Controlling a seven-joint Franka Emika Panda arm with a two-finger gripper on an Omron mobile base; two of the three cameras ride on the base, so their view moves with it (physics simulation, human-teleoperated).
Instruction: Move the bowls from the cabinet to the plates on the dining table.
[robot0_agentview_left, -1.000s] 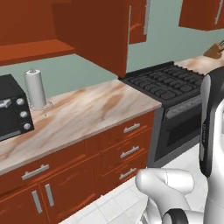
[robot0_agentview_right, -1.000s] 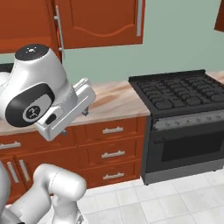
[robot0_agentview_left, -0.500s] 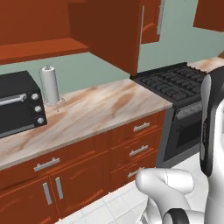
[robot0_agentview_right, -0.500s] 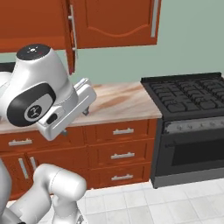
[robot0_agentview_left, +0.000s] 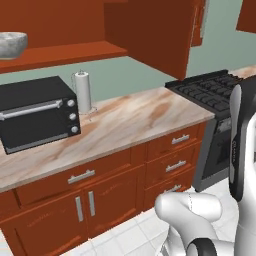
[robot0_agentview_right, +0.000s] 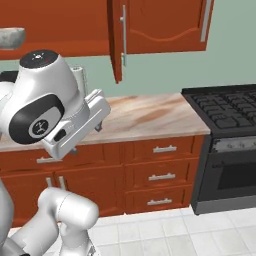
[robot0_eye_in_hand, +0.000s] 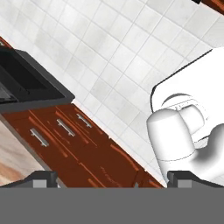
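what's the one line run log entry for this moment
phase: approaching cabinet | tool: open, empty | marble bowl: on cabinet shelf | cabinet door: open

Speckled stone-ish bowl (robot0_agentview_left: 11, 44), glossy wood cabinet (robot0_agentview_left: 150, 30)

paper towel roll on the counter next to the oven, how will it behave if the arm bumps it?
The paper towel roll stands tall and narrow on a thin wire holder, so a push high up would probably tip it. It looks light, so it may slide across the smooth marble counter. Once down, its round shape would likely roll.
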